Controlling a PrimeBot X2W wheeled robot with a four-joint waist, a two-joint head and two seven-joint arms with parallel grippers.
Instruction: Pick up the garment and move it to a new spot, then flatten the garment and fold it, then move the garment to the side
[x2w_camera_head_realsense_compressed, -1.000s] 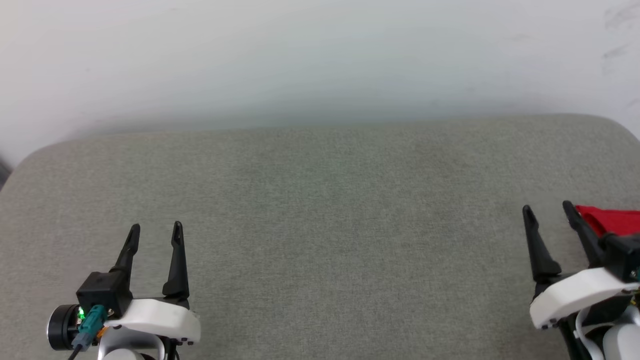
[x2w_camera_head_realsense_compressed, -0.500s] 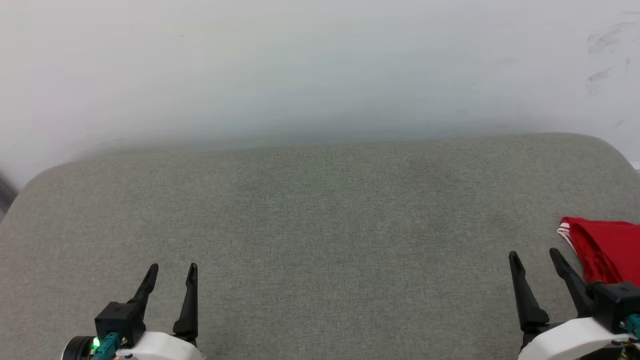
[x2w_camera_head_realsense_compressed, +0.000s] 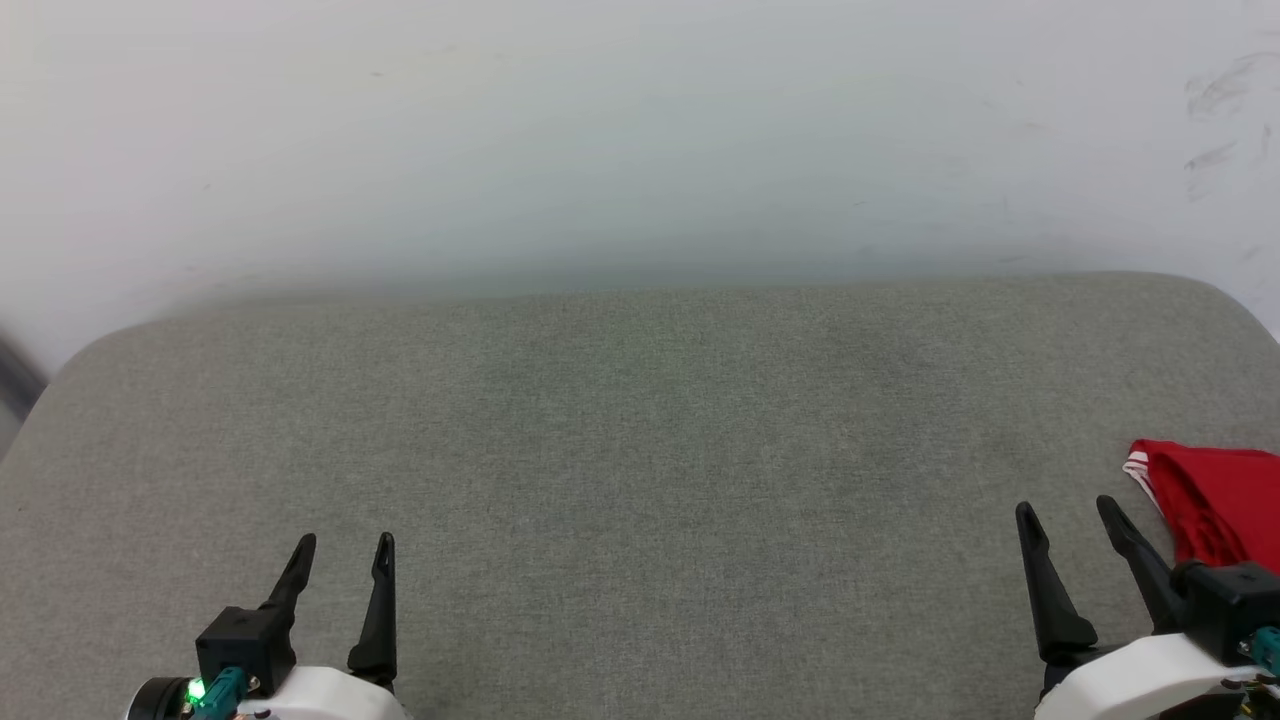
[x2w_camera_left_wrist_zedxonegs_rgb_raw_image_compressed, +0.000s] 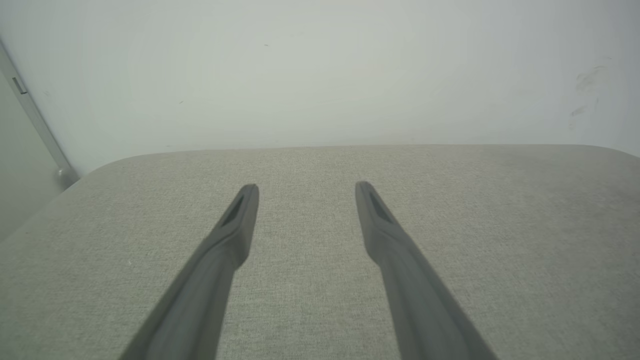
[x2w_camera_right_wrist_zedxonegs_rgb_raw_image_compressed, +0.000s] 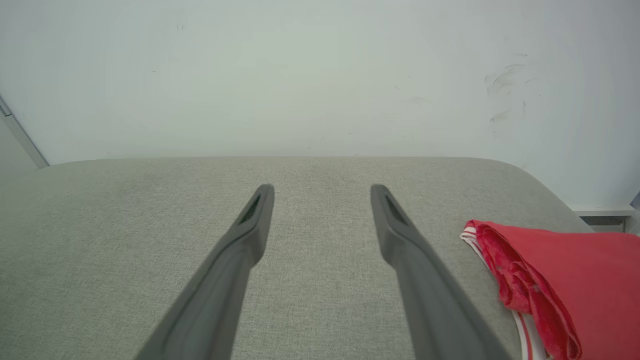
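Near the right claw (x2w_camera_head_realsense_compressed: 1065, 507), the garment (x2w_camera_head_realsense_compressed: 1215, 495) tapers leftward.

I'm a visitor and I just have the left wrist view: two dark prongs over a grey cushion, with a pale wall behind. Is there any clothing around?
Observer: Yes. A red garment lies at the right end of the cushion.
Operator: Is the other claw holding it?
Observer: No. The right gripper is open, and the garment lies just to its right, untouched.
Operator: Is it all red?
Observer: Not quite. The right wrist view shows red-and-white striped trim along its edge.
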